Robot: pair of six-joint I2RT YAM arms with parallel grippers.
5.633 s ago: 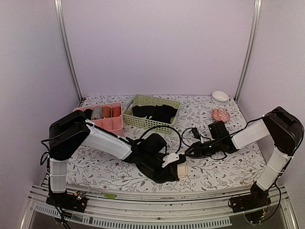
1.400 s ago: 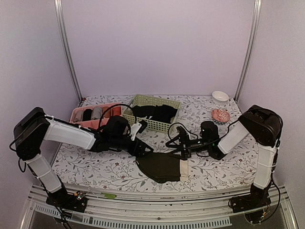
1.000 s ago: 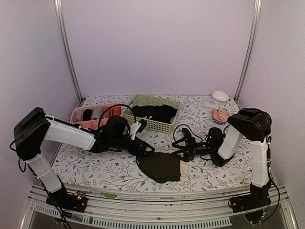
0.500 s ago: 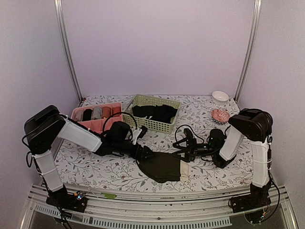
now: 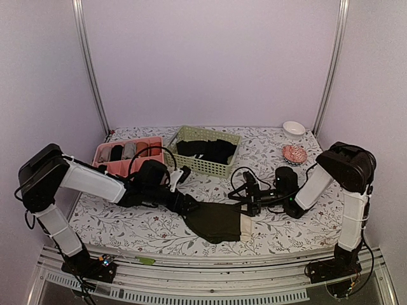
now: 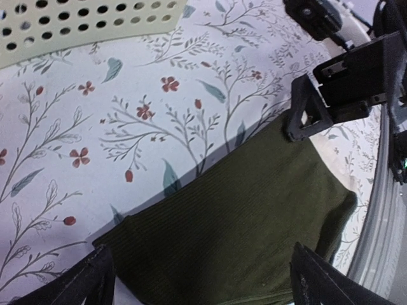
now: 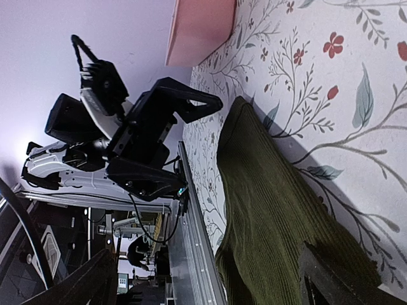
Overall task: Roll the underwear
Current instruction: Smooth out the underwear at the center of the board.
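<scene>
The underwear (image 5: 215, 220) lies flat on the worktop (image 5: 127, 222) at lower centre of the top view. Its long axis runs left to right across the frame, and the cream waistband (image 5: 245, 227) closes off its right end. The two arms flank it from the far side. The left end effector (image 5: 189, 204) sits at the upper-left corner, the plain dark end, while the right end effector (image 5: 247, 203) sits at the upper-right corner, just above the waistband. Both are equally near, low over the cloth, and neither grips it. In the left wrist view the fingers (image 6: 95, 283) stand wide apart with the dark cloth spread between them, and the right arm's black finger touches the cloth's far edge. The right wrist view shows its own fingers (image 7: 334, 276) apart too. The cloth stretches away from them toward the left arm. Any roll probably has to travel along that left-right axis, so each arm faces an end rather than a side.
</scene>
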